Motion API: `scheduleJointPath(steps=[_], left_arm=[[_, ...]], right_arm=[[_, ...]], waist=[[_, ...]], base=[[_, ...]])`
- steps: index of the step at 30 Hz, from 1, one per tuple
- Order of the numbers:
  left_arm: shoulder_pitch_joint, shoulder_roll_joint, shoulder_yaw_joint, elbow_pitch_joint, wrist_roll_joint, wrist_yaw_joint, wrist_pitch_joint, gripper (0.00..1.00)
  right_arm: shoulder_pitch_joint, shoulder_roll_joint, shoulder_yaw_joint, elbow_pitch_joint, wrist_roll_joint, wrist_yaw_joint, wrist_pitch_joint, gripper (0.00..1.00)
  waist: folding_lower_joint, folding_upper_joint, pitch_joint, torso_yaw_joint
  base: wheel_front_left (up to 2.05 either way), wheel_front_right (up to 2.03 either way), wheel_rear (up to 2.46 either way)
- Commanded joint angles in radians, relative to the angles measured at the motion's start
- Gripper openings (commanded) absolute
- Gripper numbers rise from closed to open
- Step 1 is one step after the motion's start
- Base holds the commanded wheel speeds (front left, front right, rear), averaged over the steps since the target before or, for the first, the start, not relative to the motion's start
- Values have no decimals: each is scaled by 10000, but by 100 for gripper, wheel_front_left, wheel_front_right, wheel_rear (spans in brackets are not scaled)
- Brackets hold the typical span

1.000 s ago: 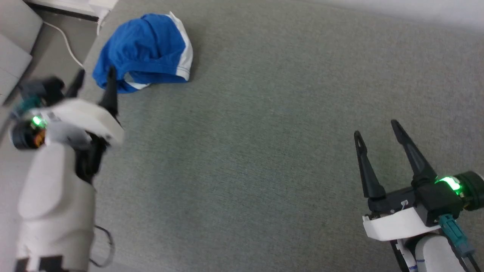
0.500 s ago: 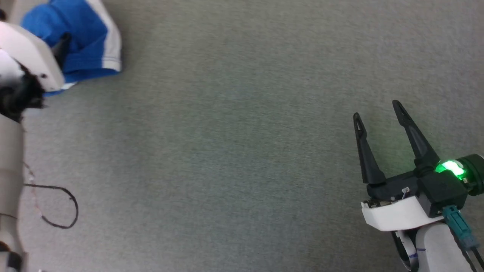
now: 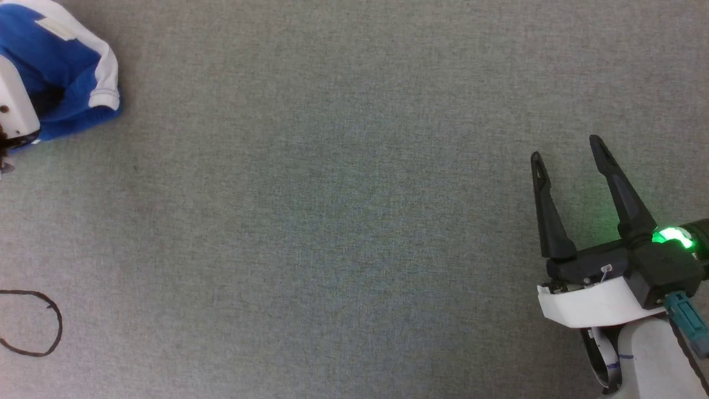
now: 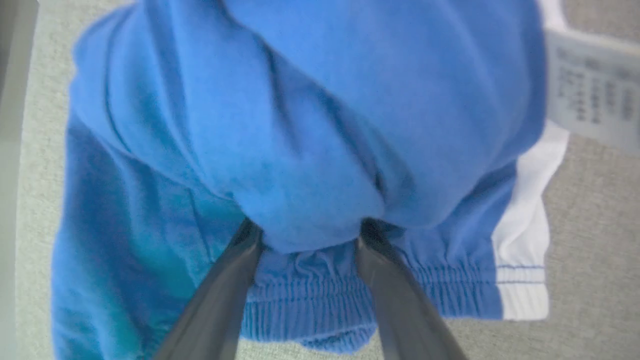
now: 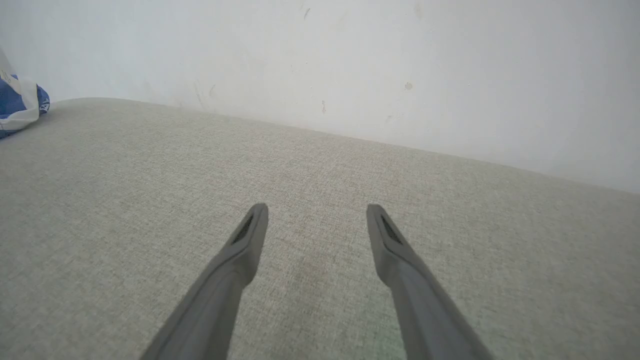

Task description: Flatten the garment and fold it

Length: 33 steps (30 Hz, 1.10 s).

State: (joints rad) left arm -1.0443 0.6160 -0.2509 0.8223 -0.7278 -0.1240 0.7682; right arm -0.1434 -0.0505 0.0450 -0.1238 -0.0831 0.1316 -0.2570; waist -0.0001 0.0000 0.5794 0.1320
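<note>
The garment (image 3: 61, 61) lies crumpled at the top left corner of the head view, royal blue with a white side stripe and a pale label on top. My left gripper (image 4: 307, 230) is closing, its two fingers drawing together and their tips pushed in under a bulge of blue cloth above the gathered hem. The white label (image 4: 592, 92) and the side stripe show at the right of the left wrist view. My right gripper (image 3: 566, 149) stands open at the lower right, far from the garment (image 5: 17, 105), with nothing between its fingers (image 5: 250, 240).
Everything rests on a grey woven surface (image 3: 332, 221). A dark cable loop (image 3: 39, 321) lies at the lower left. A white wall (image 5: 350, 60) rises behind the surface's far edge. The surface ends at a grey edge (image 4: 10, 150) just beyond the garment.
The head camera has swung, so the garment now sits at the picture's top left corner. My left gripper has reached forward into the garment. The right gripper has stayed open.
</note>
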Motion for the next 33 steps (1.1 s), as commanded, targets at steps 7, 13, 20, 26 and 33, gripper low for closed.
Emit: scheduleJointPath(steps=[7, 13, 20, 26, 33], left_arm=[[556, 15, -86, -460, -329, -66, -2829, 0], [538, 242, -309, -704, -276, -67, -5191, 0], [761, 152, -926, -1532, -495, -67, -6776, 0], [1351, -84, -1290, -2427, -528, -67, -7867, 0], [2332, -742, -1726, -3368, -439, 41, -8432, 0]], right_arm=[[-171, 3, 16, 245, 271, -9, -47, 100], [128, 3, -175, 541, 633, -9, -47, 100], [525, 3, -607, 742, 1048, -9, -47, 100], [760, 3, -1087, 849, 1228, -9, -47, 100], [969, 3, -1519, 849, 1187, -9, -47, 100]], waist=[[1, 0, -1013, 133], [1, 0, -2330, 215], [1, 0, -3777, 108], [1, 0, -4672, -204], [1, 0, -5140, -620]], base=[[0, 0, 0], [0, 0, 0], [0, 0, 0], [0, 0, 0], [0, 0, 0]])
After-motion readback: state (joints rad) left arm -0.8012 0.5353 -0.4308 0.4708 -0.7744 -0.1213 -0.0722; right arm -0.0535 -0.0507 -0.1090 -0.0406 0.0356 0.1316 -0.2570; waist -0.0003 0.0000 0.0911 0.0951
